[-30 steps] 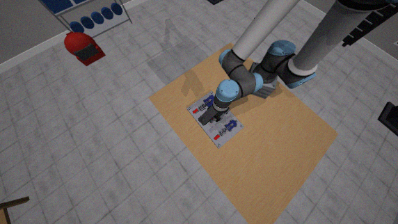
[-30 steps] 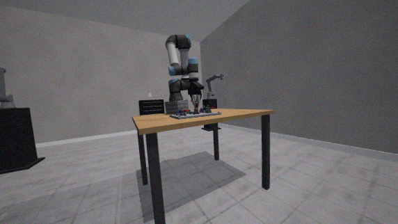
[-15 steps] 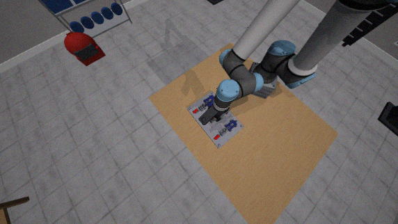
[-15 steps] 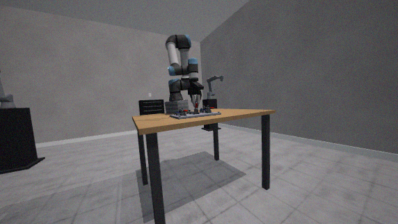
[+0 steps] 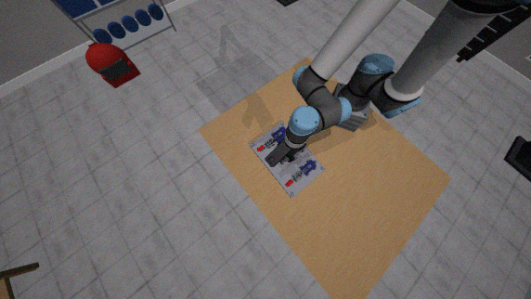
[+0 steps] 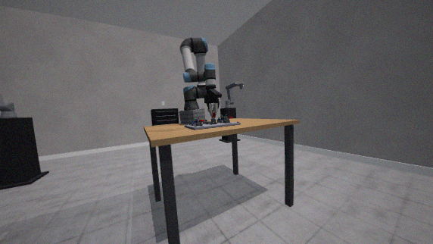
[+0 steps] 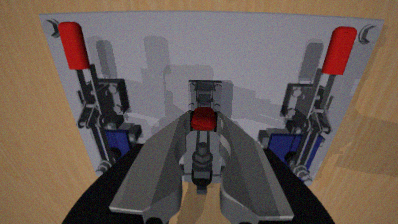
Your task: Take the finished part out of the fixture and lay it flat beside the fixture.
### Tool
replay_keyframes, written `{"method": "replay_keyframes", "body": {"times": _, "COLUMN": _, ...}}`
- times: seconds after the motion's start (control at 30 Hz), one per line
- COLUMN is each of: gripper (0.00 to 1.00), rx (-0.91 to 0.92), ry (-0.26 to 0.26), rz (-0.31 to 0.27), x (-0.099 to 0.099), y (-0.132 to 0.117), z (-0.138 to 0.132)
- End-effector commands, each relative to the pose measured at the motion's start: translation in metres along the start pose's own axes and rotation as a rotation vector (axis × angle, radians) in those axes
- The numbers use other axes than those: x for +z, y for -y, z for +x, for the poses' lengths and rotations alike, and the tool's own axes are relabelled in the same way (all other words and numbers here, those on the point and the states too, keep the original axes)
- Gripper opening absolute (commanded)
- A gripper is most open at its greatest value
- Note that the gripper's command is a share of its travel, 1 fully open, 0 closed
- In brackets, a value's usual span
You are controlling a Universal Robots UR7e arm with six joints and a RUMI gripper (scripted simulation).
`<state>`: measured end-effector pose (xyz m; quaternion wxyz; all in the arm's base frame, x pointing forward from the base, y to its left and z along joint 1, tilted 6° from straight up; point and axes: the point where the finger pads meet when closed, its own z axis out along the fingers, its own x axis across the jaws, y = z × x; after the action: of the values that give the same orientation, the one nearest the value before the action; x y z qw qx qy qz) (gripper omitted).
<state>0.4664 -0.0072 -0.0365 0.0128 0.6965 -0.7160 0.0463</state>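
A grey fixture plate (image 5: 287, 163) lies on the wooden table and also shows in the wrist view (image 7: 210, 65). It carries three toggle clamps. The outer two hold blue blanks (image 7: 117, 141) (image 7: 287, 146), and their red handles (image 7: 73, 45) (image 7: 339, 50) lie flat. My gripper (image 7: 203, 112) hangs over the middle station and is shut on the middle clamp's red handle (image 7: 203, 119), which stands up toward the camera. The gripper also shows from above (image 5: 278, 158) and from the side (image 6: 213, 114). The slotted part is hidden under the clamp and my fingers.
My arm's base (image 5: 353, 111) stands on the table just behind the fixture. Bare wood lies to either side of the plate (image 7: 20, 125) (image 7: 372, 150). A black box (image 6: 164, 116) and a small machine (image 6: 231, 96) stand beyond the table's far edge. A red object (image 5: 111, 63) sits on the floor.
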Motion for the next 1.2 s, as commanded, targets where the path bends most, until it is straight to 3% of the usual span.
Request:
{"method": "replay_keyframes", "body": {"times": 0.0, "gripper": 0.00, "rx": 0.000, "ry": 0.000, "rz": 0.001, "x": -0.0003, "y": 0.0003, "z": 0.0000}}
{"method": "replay_keyframes", "body": {"times": 0.6, "gripper": 0.00, "rx": 0.000, "ry": 0.000, "rz": 0.001, "x": -0.0004, "y": 0.0003, "z": 0.0000}}
{"method": "replay_keyframes", "body": {"times": 0.63, "gripper": 0.28, "rx": 0.000, "ry": 0.000, "rz": 0.001, "x": -0.0004, "y": 0.0003, "z": 0.0000}}
{"method": "replay_keyframes", "body": {"times": 1.17, "gripper": 0.28, "rx": 0.000, "ry": 0.000, "rz": 0.001, "x": -0.0004, "y": 0.0004, "z": 0.0000}}
